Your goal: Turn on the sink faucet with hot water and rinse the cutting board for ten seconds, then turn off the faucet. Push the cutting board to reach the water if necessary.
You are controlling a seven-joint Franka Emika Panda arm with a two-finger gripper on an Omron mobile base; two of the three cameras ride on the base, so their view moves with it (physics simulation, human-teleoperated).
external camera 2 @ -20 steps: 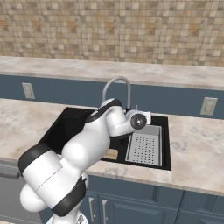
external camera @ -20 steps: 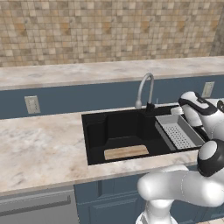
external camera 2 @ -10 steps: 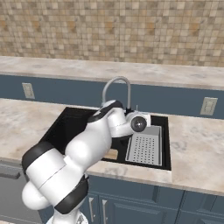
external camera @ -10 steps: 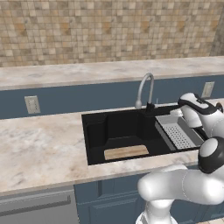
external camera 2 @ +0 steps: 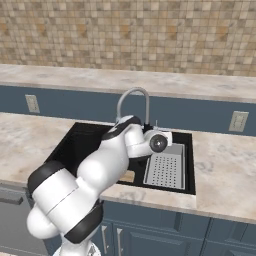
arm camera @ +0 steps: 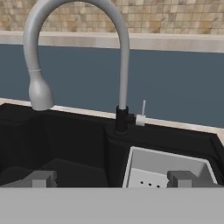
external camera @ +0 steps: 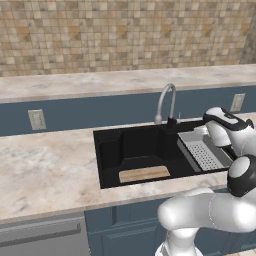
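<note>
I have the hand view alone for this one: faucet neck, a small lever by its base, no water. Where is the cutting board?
Observer: The cutting board lies flat on the sink floor at the front edge, left of where the faucet spout ends.
Operator: Is the spout over it?
Observer: Not clearly; from the left base view the spout head hangs nearer the back wall, the board nearer the front.
Operator: What is that grey box on my right?
Observer: A perforated drain tray filling the right side of the basin.
Operator: And the gripper?
Observer: The gripper is open, holding nothing.
</note>
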